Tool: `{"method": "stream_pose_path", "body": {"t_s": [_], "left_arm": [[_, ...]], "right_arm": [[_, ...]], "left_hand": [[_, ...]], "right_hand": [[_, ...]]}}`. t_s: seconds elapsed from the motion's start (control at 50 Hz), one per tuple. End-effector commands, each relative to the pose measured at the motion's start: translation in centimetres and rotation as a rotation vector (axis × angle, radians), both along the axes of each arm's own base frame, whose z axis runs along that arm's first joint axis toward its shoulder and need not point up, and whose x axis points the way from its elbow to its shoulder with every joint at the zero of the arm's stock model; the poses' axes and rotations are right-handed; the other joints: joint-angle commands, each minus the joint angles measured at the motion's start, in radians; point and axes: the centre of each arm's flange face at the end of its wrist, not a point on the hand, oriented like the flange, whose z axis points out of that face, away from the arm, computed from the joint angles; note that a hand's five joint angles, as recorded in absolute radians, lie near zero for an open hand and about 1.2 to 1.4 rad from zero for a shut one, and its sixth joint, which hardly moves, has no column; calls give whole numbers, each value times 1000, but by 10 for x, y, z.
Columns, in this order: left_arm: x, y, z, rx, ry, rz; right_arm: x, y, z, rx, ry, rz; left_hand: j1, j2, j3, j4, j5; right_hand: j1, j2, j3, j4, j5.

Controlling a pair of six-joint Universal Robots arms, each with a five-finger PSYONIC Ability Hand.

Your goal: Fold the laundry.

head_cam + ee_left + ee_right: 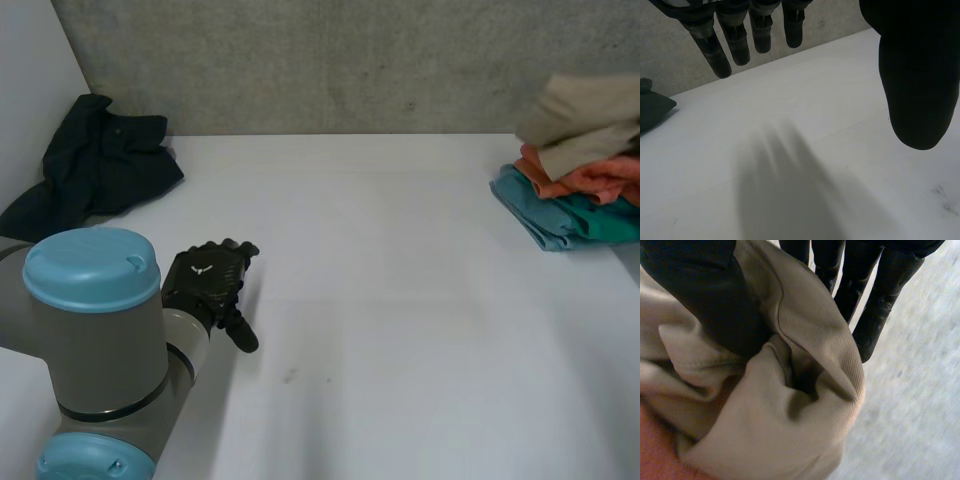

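Right hand (705, 300) pinches a ribbed beige cloth (805, 405) atop the soft pile (570, 205) at the desk's (400, 300) far right.
Left hand (207, 280) hovers over the desk, fingers straight and relaxed; a crumpled dark garment (95, 160) lies far left.

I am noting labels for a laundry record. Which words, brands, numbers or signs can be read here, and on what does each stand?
No word or number is readable.
A small white mark on the back of the left hand: too small to read.
On the dark garment, the beige garment pinched by the right hand, the orange garment and the teal garment: no tag or print shows.
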Motion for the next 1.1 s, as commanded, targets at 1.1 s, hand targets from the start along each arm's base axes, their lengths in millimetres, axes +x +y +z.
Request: {"method": "stream_pose_path", "body": {"t_s": [1.1], "left_arm": [[1,2,5,-22,10,-4]], "right_arm": [[46,26,79,-29,-147,-137]], "left_hand": [[-4,-18,-28,-20,-39]], "right_hand": [[-755,-1001,-1002,-1027,-937]]}}
